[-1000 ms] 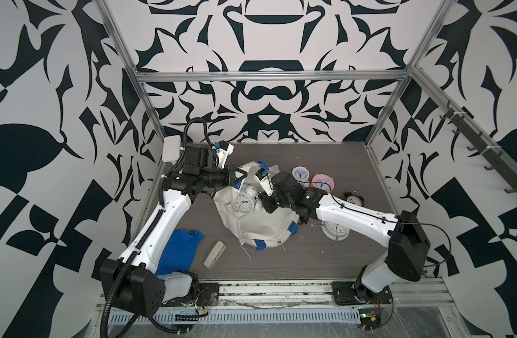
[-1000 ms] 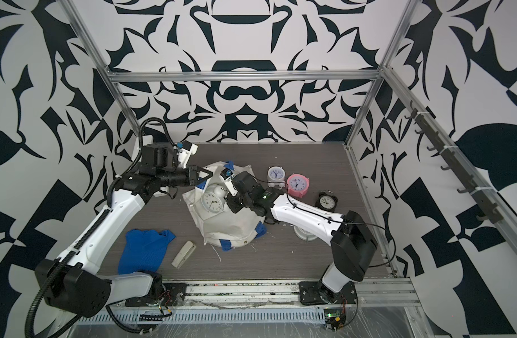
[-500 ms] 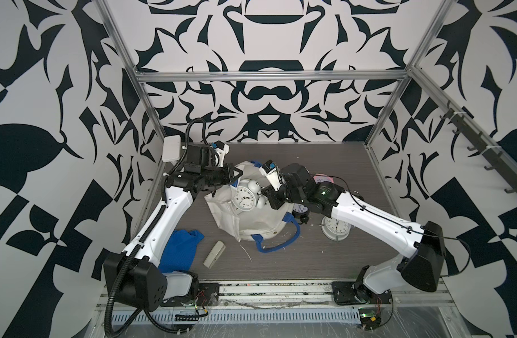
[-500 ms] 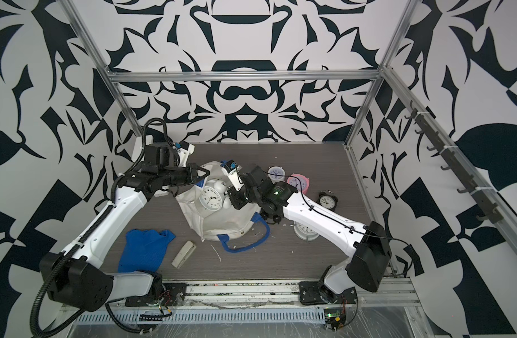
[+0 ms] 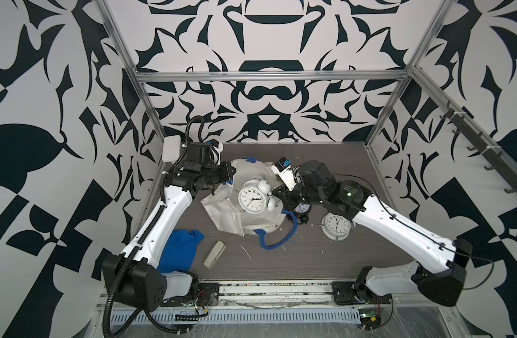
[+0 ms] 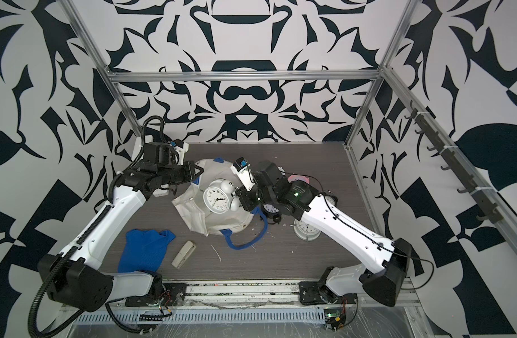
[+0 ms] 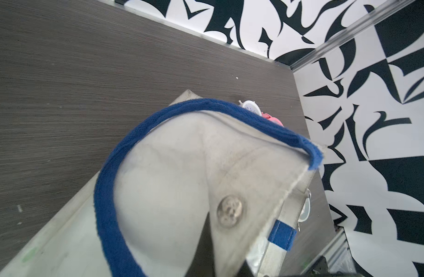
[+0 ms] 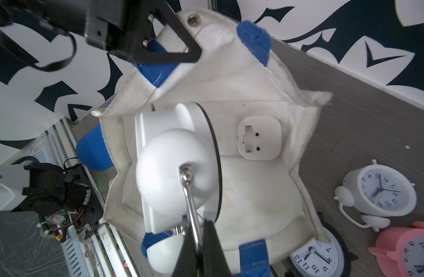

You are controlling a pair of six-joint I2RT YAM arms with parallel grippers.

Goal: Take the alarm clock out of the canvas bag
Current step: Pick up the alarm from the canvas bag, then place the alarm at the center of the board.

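arms (image 5: 163, 216): white links, black joints | cables (image 5: 110, 298): black corrugated | right elbow: green light (image 5: 350, 193)

Off-white, blue-trimmed canvas bag (image 5: 225, 210); white alarm clock (image 5: 252, 199); blue cloth (image 5: 179, 248); dark grey table (image 5: 309, 257).

a crumpled blue cloth (image 5: 179, 251) is spotted at the front left of the dark wood-grain tabletop (image 5: 324, 263), and a beige bar-shaped object (image 5: 214, 254) is laid just beside it, not touching. over on the right, a white round clock (image 5: 336, 226) is seen lying face up, with a black-rimmed clock (image 5: 302, 208) near it. in the right wrist view a pink clock (image 8: 407, 249) and a small white twin-bell clock (image 8: 378, 191) are caught close together. white scraps (image 5: 245, 253) are scattered mid-table. a row of dark hooks (image 5: 492, 152) is mounted on the black-and-white patterned right wall.
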